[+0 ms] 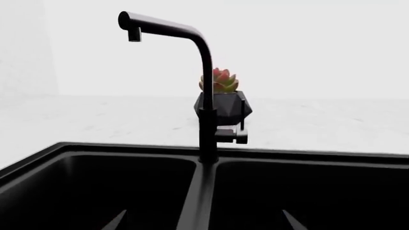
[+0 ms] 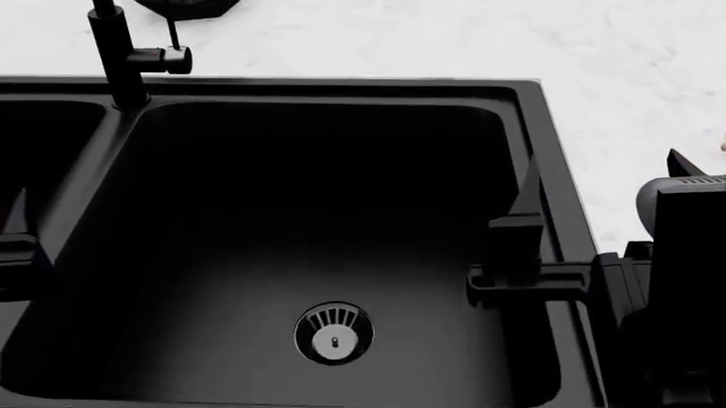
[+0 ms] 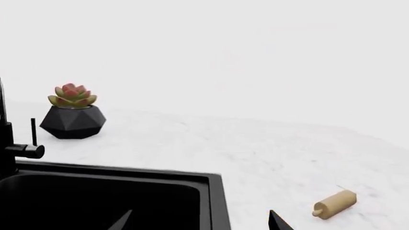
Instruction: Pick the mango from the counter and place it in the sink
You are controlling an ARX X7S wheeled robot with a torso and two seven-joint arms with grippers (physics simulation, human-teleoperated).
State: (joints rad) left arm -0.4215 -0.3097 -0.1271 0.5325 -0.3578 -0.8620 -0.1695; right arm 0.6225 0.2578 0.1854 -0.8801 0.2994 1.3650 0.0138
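Observation:
The mango is not in any view. The sink is a wide black basin with a round silver drain strainer, set in the white marble counter. My right gripper is open and empty, and its fingers straddle the sink's right rim. In the right wrist view it spans basin edge and counter. My left gripper is open and empty over the divider between the two basins. One of its fingers shows at the head view's left edge.
A black faucet stands at the back of the divider. A succulent in a black faceted pot sits behind it on the counter. A tan rolling pin lies on the counter right of the sink. The adjoining basin lies left.

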